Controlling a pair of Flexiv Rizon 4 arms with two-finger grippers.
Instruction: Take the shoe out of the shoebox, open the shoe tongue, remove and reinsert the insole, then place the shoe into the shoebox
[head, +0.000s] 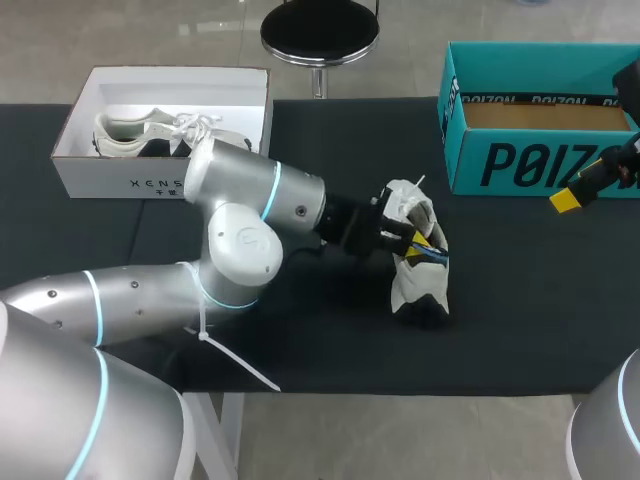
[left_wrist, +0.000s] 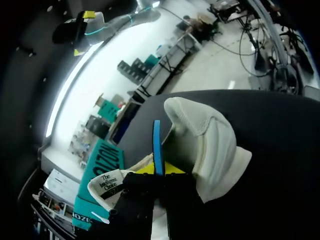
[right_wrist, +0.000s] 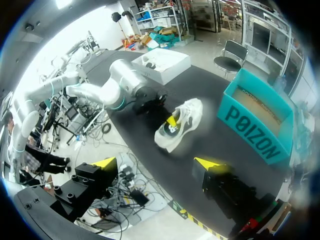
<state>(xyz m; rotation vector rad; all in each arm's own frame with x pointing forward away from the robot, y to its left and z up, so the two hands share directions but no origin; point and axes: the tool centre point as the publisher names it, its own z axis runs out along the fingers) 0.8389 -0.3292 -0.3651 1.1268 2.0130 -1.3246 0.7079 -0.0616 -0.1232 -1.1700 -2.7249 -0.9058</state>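
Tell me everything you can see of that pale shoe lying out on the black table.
The shoe is a cream-white sneaker of mesh-like fabric with smoother panels and dark patches low on its side. It sits on the black table, outside both boxes. Its tongue is folded outward, showing a printed label. The left gripper reaches into its opening, its fingers pinching a thin blue insole that stands up out of the shoe. Nothing else touches it.
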